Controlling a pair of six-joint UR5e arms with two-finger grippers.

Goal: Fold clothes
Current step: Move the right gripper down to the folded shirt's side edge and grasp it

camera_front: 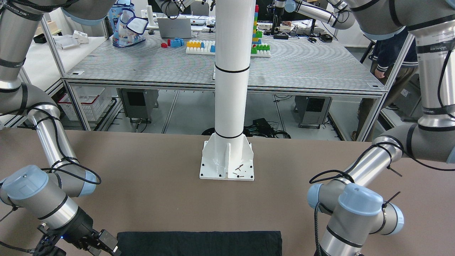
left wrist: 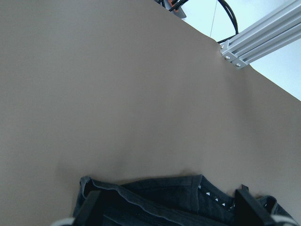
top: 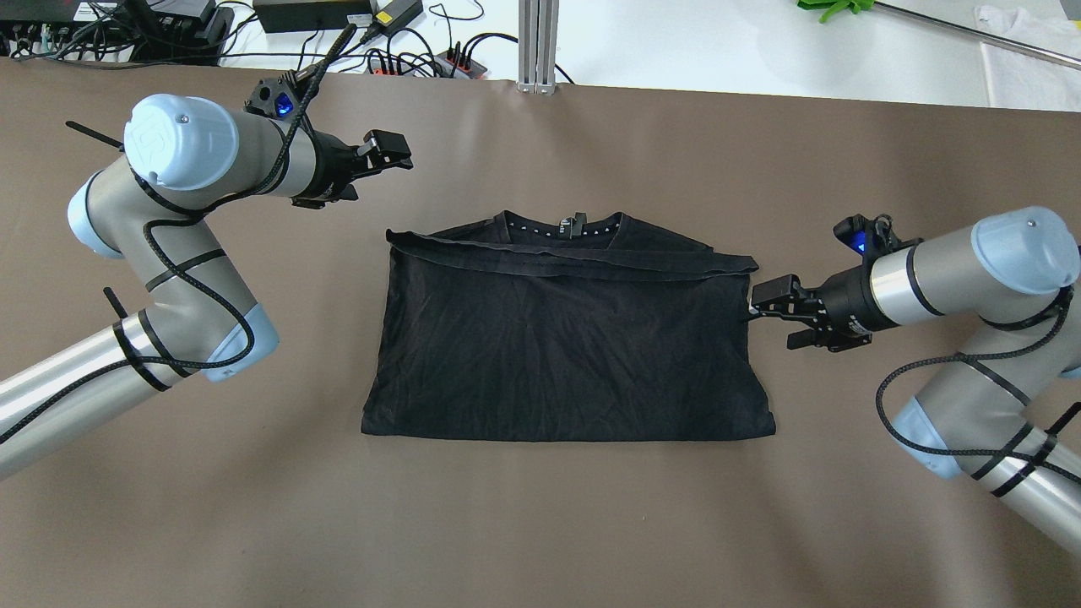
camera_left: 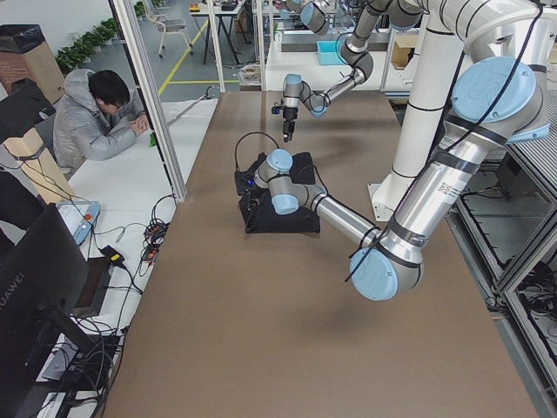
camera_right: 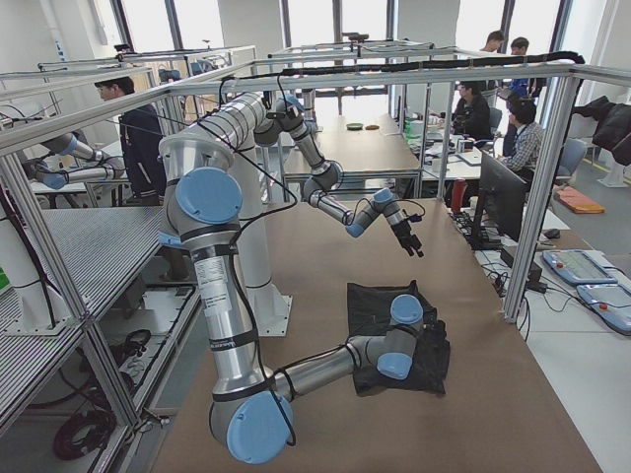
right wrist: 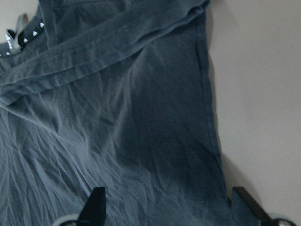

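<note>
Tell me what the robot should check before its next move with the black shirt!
1. Left pincer open and empty: ok.
2. Right pincer open: ok.
3. Right pincer at the black shirt's right edge: ok.
4. Right pincer touching the cloth: cannot tell.
5. Shirt flat on the table: ok, though wrinkled.
6. Folded-over hem straight: not ok, it slants.

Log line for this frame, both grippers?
garment: flat on table | left gripper: open, off garment | right gripper: open, at garment edge
</note>
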